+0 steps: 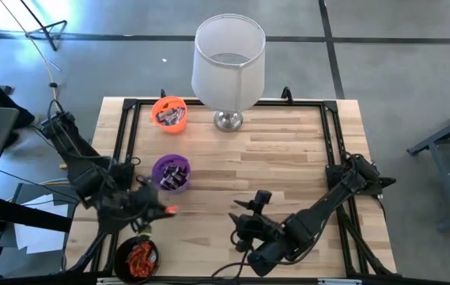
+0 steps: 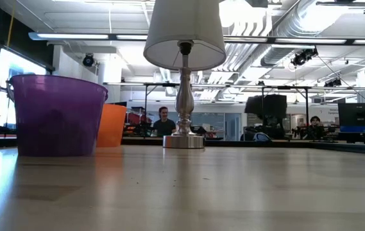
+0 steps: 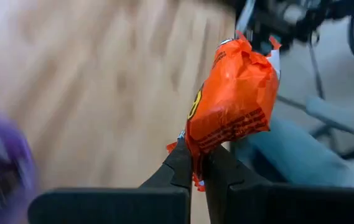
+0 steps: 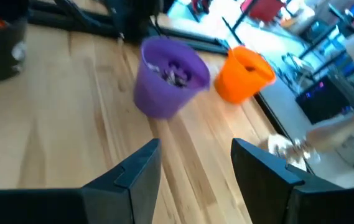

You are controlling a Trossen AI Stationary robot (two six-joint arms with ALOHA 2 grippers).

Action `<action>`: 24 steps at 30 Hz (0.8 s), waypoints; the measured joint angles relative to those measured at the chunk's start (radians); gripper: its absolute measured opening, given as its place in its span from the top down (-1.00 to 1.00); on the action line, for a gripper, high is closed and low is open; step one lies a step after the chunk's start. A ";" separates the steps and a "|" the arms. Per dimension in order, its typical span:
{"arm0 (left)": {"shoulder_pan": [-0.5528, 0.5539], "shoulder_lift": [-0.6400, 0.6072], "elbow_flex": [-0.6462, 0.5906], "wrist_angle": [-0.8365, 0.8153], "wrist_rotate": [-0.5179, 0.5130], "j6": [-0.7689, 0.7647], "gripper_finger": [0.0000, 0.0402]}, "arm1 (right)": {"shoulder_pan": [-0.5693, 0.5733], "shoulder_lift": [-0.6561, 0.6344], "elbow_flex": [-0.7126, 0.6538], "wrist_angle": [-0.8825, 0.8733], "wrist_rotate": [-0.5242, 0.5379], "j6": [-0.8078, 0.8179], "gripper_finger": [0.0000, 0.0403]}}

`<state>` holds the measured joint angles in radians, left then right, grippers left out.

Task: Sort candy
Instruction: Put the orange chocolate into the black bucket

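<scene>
My left gripper [image 1: 164,209] hangs over the table's near left part, between the purple cup [image 1: 171,172] and the black cup [image 1: 138,257], and is shut on an orange-red candy [image 3: 232,99]. The black cup holds orange-red candy, the purple cup [image 4: 167,78] holds dark-wrapped candy, and the orange cup [image 1: 169,112] holds silver-blue candy. My right gripper [image 4: 195,152] stands open with nothing between its fingers, above the table's near middle [image 1: 244,215], pointing toward the purple and orange cups. Neither gripper shows in the low view. My left gripper pinches the candy by the crimped end of its wrapper [image 3: 192,158] between its two shut fingertips. The rest of the candy sticks out beyond the fingers, clear of the table.
A lamp with a white shade [image 1: 228,55] stands on its metal foot [image 1: 228,120] at the table's far middle, right of the orange cup [image 4: 245,74]. A black frame [image 1: 331,150] runs around the wooden table top. Bare wood lies across the right half.
</scene>
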<state>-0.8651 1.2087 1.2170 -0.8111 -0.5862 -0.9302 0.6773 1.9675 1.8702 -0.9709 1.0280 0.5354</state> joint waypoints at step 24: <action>-0.284 0.244 0.000 -0.314 0.502 -1.047 0.86 | 0.043 0.000 -0.002 -0.271 -0.232 0.412 0.06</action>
<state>-1.1495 1.4524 1.2171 -1.1250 -0.0839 -1.9776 0.7204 1.9675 1.8677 -1.2421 0.7957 0.9471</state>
